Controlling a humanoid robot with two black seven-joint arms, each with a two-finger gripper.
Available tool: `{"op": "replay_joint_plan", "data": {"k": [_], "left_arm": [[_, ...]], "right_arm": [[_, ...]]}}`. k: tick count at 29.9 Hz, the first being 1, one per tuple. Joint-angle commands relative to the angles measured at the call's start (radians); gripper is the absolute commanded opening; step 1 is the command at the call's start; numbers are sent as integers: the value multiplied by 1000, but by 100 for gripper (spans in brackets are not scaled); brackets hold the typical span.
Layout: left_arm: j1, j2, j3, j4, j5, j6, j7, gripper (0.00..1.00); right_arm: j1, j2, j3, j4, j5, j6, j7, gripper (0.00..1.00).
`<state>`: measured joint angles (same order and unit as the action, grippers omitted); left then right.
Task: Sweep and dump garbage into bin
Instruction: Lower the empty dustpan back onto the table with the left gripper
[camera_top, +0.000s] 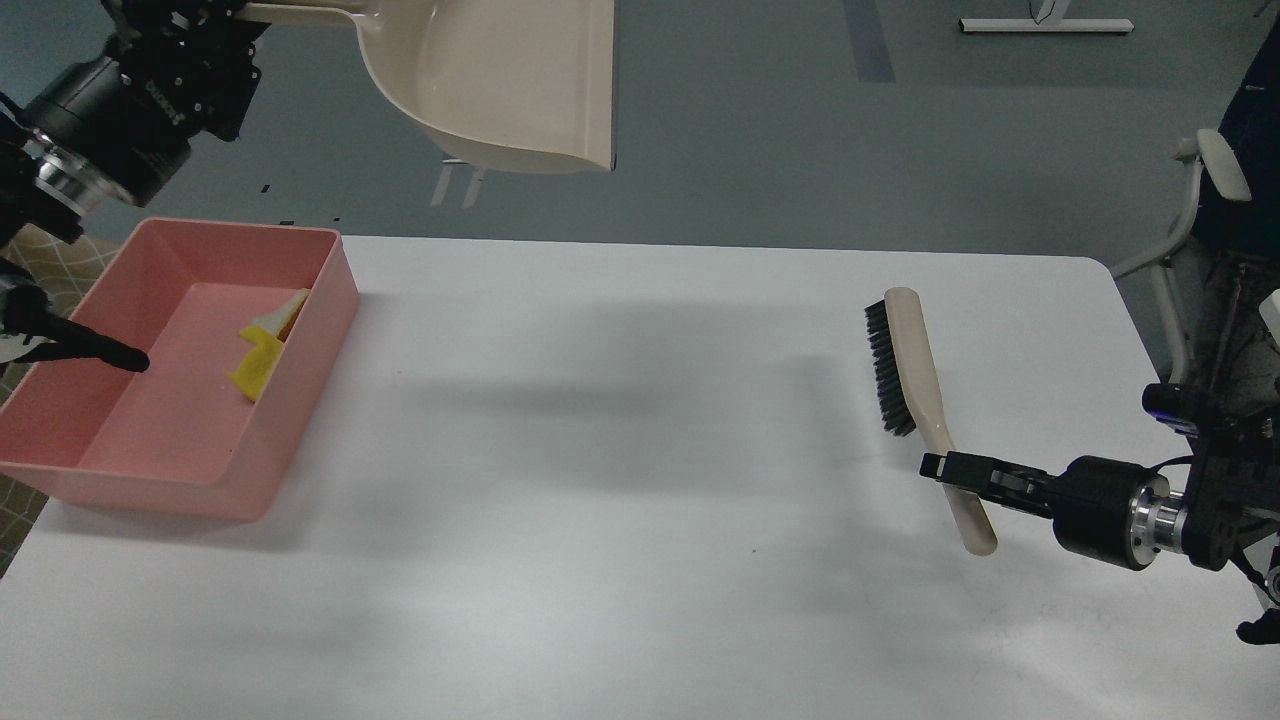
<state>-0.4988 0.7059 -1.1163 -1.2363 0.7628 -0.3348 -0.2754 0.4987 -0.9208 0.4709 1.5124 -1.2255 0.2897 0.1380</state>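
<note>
Evidently dumping was done: garbage (262, 352) lay in the bin (335, 300); left gripper (215, 25) clamped the dustpan (500, 80) upper left, right gripper (945, 468) clamped the brush (915, 365); setting both down seemed next.

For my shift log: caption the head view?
Garbage lies in the pink bin; left gripper holds the dustpan aloft, right gripper grips the brush.

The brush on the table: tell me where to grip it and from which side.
Grip the brush by its bare beige handle, the near end, clear of the black bristles along its left edge. Come in from the right, as the right gripper already sits across that handle.
</note>
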Motion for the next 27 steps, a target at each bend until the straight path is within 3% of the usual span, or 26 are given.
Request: {"op": "replay_joint_plan", "data": {"k": [1,5,15,22,27], "left_arm": [[11,-45,70,1,1,36,-4,0],[51,-60,174,1,10,112,-16,0],[152,-89,196,-2,128,137,-27,0],[266,-106,197,-12,306,193,-120,0],[290,-121,217,-14,371,215,-142,0]], "right_arm": [[0,-1,-1,0,0,0,0,0],[-11,-9,-3,3,-37,0,-8,0],[-11,-9,-5,5,-37,11,-6,0],[-11,-9,-6,2,-35,11,-6,0],[-11,-9,-6,3,-35,13,-6,0]]}}
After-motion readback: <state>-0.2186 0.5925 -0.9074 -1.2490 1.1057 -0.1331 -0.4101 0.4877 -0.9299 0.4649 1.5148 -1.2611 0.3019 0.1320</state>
